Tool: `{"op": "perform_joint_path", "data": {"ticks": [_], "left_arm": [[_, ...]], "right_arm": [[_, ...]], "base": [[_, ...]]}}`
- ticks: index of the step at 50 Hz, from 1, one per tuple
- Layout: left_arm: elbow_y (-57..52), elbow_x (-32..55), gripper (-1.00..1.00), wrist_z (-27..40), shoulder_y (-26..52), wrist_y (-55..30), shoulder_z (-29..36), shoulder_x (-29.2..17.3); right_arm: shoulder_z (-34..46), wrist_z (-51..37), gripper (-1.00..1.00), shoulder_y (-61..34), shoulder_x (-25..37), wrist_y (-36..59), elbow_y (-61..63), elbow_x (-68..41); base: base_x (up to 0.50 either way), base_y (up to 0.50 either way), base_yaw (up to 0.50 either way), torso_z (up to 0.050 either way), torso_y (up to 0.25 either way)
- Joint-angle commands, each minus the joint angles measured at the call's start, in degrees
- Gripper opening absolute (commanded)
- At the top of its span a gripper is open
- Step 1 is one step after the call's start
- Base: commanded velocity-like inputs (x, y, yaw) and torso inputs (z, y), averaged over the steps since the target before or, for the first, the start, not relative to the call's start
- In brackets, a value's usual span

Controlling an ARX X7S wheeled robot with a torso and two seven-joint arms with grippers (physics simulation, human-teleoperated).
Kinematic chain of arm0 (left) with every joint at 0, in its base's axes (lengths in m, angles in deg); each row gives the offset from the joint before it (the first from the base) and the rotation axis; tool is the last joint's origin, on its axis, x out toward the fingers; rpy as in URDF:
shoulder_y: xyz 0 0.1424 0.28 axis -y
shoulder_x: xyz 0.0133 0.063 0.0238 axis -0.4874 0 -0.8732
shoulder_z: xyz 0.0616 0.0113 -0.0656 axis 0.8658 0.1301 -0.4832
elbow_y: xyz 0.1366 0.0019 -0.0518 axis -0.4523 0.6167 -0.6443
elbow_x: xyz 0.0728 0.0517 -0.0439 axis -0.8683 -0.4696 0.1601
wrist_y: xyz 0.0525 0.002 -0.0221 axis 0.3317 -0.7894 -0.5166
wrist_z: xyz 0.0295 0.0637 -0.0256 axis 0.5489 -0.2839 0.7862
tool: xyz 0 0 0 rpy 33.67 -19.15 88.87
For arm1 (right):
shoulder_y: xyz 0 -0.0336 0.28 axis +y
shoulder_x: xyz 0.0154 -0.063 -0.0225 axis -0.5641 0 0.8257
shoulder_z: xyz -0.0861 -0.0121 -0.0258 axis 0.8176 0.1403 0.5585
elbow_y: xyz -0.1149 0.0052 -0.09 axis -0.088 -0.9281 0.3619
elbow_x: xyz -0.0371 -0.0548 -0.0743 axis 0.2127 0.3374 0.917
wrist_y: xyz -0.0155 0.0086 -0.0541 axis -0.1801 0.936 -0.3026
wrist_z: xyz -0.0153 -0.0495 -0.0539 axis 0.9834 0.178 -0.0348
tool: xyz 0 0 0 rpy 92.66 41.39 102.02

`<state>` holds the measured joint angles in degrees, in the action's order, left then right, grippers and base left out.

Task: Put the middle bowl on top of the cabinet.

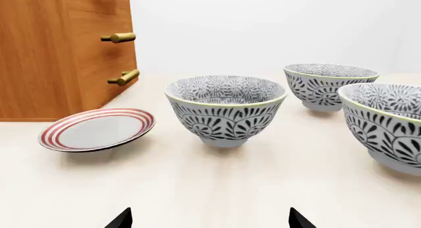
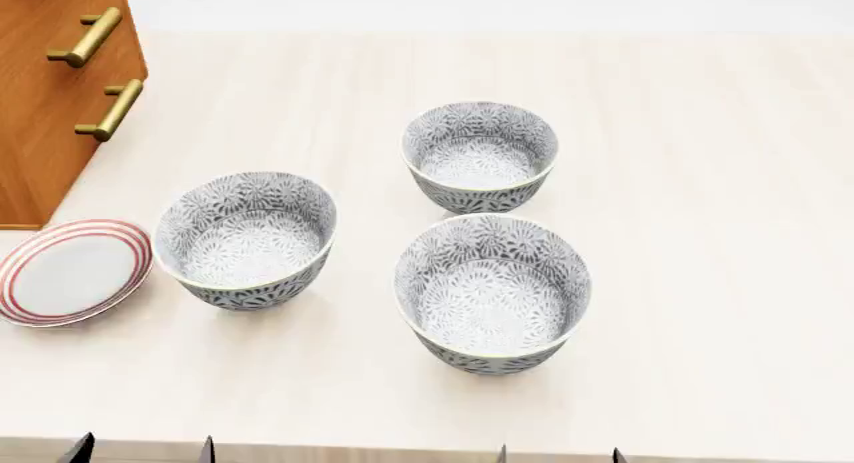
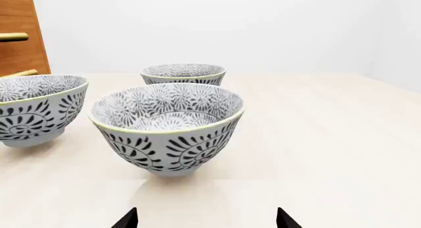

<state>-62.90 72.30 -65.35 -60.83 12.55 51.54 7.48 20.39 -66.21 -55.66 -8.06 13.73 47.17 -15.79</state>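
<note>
Three identical grey-and-white patterned bowls stand in a triangle on the pale table. One is at the left [image 2: 246, 241] [image 1: 225, 110], one farther back [image 2: 481, 158] [image 3: 184, 74], one nearest me [image 2: 494, 291] [image 3: 167, 127]. Which of them is the middle bowl I cannot tell. The orange-brown cabinet [image 2: 54, 93] [image 1: 59, 50] rises at the far left; its top is out of view. My left gripper [image 2: 143, 451] [image 1: 210, 220] is open and empty, short of the left bowl. In front of the nearest bowl, my right gripper [image 2: 561, 453] [image 3: 205, 220] is also open and empty.
A flat white plate with red rim rings [image 2: 70, 272] [image 1: 97, 129] lies between the cabinet's foot and the left bowl. Brass bar handles [image 2: 110, 110] stick out from the cabinet front. The table's front edge [image 2: 400, 450] runs just by both grippers.
</note>
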Motion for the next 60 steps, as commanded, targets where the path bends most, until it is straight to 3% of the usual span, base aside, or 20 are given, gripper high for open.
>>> {"op": "perform_joint_path", "data": {"ticks": [1,17,21,29,32,40,60], "left_arm": [[0.4,1.1,1.00,1.3,0.0,0.5,1.3,-1.1],[-0.1,4.7,1.00,3.6,2.7,-1.7,3.1,-3.4],[-4.6,5.6,1.00,3.5,1.8,-4.2,3.7,-4.1],[-24.1,9.1,1.00,5.2,2.5,-15.3,3.0,-5.1],[-28.2,10.7,1.00,8.0,4.4,-20.8,1.6,-4.4],[-30.9,7.3,1.00,9.6,4.1,-19.2,4.7,-5.5],[-30.6,7.4,1.00,11.3,4.9,-16.3,5.1,-7.3]], "right_arm": [[0.5,-0.5,1.00,0.1,0.4,-0.3,-0.2,-0.4],[4.6,-4.6,1.00,-3.0,3.0,1.2,-2.5,-0.8],[4.9,-5.7,1.00,-2.1,3.4,2.2,0.1,-0.7],[3.4,-9.0,1.00,2.7,4.7,6.4,13.0,-0.2],[1.3,-11.4,1.00,6.4,5.3,3.5,20.1,0.4],[-6.9,-16.4,1.00,16.4,6.2,0.6,36.4,-0.6],[-7.5,-19.5,1.00,18.4,7.1,-0.6,38.7,-1.1]], "base": [[0.00,0.00,0.00,0.000,0.000],[0.00,0.00,0.00,0.000,0.000],[0.00,0.00,0.00,0.000,0.000],[0.00,0.00,0.00,0.000,0.000],[0.00,0.00,0.00,0.000,0.000],[0.00,0.00,0.00,0.000,0.000],[0.00,0.29,0.00,0.000,0.000]]}}
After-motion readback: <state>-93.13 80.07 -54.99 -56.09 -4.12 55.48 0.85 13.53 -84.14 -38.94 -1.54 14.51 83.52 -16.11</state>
